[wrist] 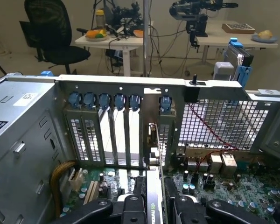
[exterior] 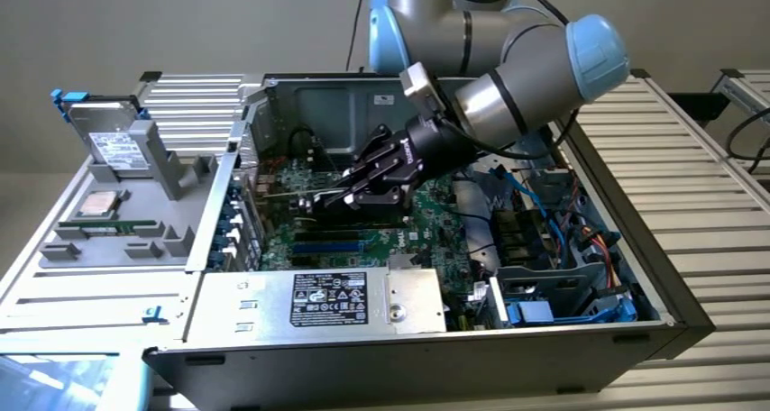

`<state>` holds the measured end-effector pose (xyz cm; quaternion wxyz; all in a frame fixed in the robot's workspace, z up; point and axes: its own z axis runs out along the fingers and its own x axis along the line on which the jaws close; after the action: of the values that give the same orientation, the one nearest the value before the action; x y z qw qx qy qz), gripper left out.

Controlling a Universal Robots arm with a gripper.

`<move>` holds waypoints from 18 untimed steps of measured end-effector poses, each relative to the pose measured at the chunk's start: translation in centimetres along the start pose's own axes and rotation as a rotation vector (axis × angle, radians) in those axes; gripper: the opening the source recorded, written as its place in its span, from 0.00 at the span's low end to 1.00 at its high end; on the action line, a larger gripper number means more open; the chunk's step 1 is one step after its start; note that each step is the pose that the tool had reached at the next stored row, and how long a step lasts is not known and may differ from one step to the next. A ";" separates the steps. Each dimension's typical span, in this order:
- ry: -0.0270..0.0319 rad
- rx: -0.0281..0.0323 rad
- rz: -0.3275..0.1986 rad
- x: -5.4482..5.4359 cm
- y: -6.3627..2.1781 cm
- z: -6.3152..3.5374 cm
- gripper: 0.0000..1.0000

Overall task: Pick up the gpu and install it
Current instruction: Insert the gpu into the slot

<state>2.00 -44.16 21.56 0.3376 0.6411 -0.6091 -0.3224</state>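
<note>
1. Presently the tool [exterior: 341, 197] sits deep inside the open computer case [exterior: 398, 361]. Its fingers [wrist: 132, 207] are drawn in onto the gpu [wrist: 152, 211], one on each face of the card, with no gap showing.
2. The card rides edge-on between the fingers, and the cooler face carries a green logo. Its length runs from the tool toward the rear wall of the case.
3. The bracket [wrist: 151, 121] is the end farthest from the tool. It stands upright at the rear slot panel [wrist: 107, 135], in the gap between the ribbed slot covers, level with the row of blue clips [wrist: 105, 100].
4. The card's lower edge is just above or on the motherboard [wrist: 214, 189]. Neither view shows whether the edge connector is in its socket.
5. Progress, as a judgement: the pick-up is done, and the card is inside the case and lined up with an open bay. Not yet shown as done: the card seated and the tool let go.
6. Farther out in the exterior view, the arm comes in from above on the exterior view's right. The labelled power supply [exterior: 325, 298] lies near the tool but apart from it. The case stands on a slatted desk [exterior: 692, 186].
</note>
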 end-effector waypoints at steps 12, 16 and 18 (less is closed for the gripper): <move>-0.0069 -0.0039 0.008 0.0 -0.29 0.23 0.28; -0.0102 -0.0047 0.016 0.1 -0.35 0.27 0.28; -0.0149 -0.0056 0.021 0.3 -0.35 0.28 0.28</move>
<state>1.98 -44.41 21.11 0.3382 0.6314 -0.6173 -0.3254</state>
